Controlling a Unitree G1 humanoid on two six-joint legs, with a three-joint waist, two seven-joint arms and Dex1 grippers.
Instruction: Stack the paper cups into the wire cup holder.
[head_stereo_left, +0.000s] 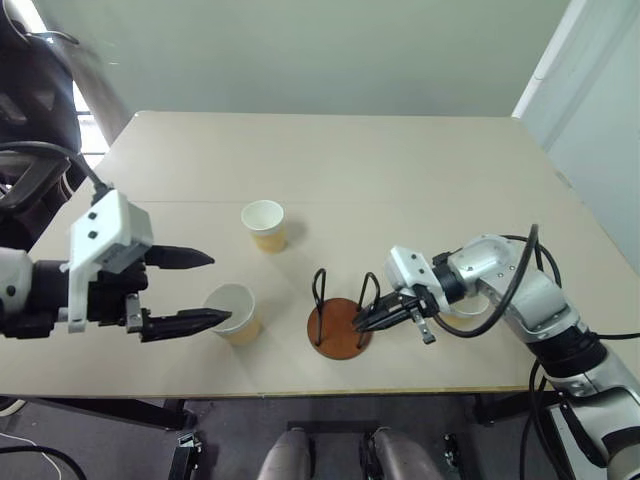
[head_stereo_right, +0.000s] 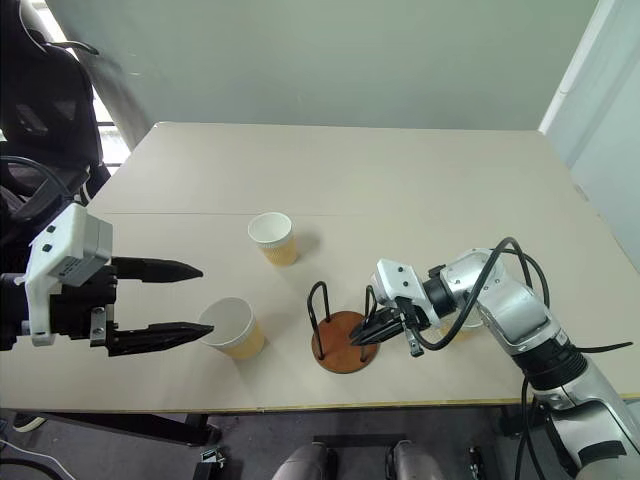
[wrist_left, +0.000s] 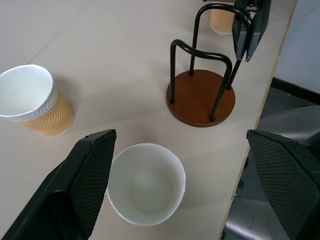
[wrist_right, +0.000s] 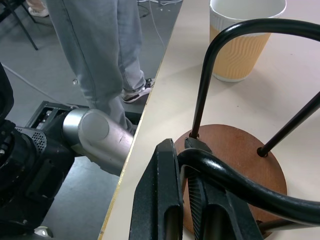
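Left eye view: beige table (head_stereo_left: 400, 170) with three paper cups and a wire holder (head_stereo_left: 340, 322) on a round brown base near the front edge. Left gripper (head_stereo_left: 205, 290), fingers spread wide and holding nothing, is level with the near cup (head_stereo_left: 233, 312), its lower finger at the rim. Far cup (head_stereo_left: 265, 224) stands upright behind it, toward the table's middle; the third cup (head_stereo_left: 470, 308) is mostly hidden behind the right arm. Right gripper (head_stereo_left: 366, 319), fingers pinched on one wire loop of the holder, keeps it upright. Right wrist view: loop clamped between the fingers; a person's legs stand beyond the table edge.
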